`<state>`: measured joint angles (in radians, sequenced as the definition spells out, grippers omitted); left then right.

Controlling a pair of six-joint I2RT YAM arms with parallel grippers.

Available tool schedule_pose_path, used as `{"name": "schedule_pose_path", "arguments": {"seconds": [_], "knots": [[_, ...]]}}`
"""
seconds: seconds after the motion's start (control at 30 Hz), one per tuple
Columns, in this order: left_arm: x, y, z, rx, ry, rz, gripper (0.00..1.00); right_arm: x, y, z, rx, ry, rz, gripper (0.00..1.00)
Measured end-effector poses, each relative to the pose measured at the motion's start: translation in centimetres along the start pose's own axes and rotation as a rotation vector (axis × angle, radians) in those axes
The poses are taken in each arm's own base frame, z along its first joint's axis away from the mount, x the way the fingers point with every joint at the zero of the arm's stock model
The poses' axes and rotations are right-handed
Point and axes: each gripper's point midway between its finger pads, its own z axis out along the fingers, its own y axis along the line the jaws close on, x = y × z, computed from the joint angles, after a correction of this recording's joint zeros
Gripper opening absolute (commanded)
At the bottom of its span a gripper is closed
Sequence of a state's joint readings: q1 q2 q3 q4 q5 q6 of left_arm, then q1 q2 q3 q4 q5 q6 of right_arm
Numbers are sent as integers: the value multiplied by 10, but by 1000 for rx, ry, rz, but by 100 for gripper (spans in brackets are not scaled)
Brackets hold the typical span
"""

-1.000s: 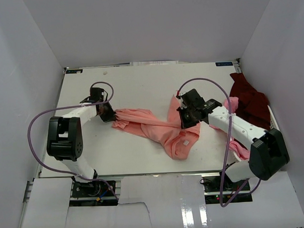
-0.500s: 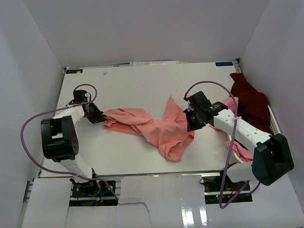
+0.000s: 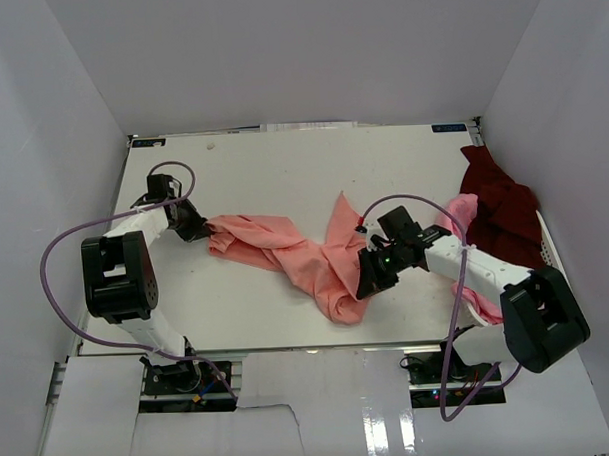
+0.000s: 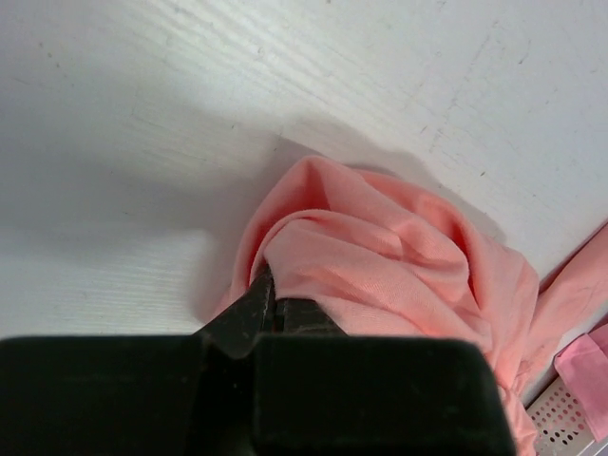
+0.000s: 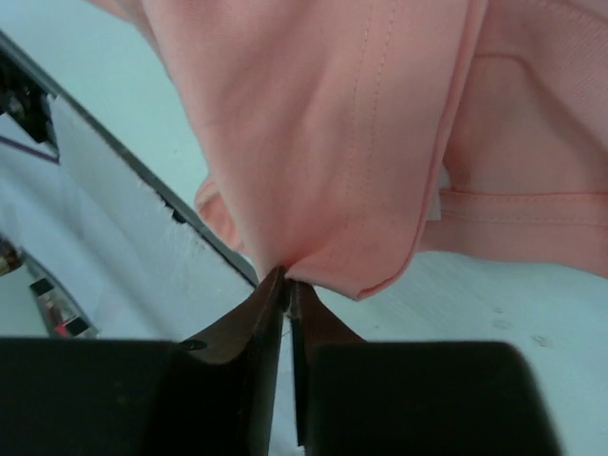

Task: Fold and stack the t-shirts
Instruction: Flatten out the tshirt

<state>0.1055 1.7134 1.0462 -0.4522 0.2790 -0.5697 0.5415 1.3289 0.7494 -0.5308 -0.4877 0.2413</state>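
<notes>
A white table [image 3: 262, 169] stands inside plain white walls [image 3: 298, 48]. The salmon shirt [image 3: 295, 253] lies crumpled in a band across the table's middle, slanting from left of centre down toward the near edge. A maroon shirt [image 3: 499, 196] is heaped at the table's right edge, with a pink shirt [image 3: 464, 210] just beside it, partly under the right arm. The left arm lies low over the table's left part, and the left gripper [image 3: 192, 228] is clamped tight on the salmon shirt's left end. The right arm bends in from the table's right side. The right gripper [image 3: 368, 283] points toward the near edge, its jaws pinched on a fold at the shirt's near end.
</notes>
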Motion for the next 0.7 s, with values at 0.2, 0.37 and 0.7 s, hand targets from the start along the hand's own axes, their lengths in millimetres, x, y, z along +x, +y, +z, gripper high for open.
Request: {"name": "schedule_pose_path", "arguments": {"seconds": [0.2,0.37,0.7], "knots": [[-7,-5,-3,11,-16,26,14,10,6,5,-50,42,34,73],[-5,-3,-3,6,-6,34,37,2,1,-1,-10,-7,43,69],[-4,-3,-4,5,-6,33,39,-1,-23,-10,14,-177,297,55]]}}
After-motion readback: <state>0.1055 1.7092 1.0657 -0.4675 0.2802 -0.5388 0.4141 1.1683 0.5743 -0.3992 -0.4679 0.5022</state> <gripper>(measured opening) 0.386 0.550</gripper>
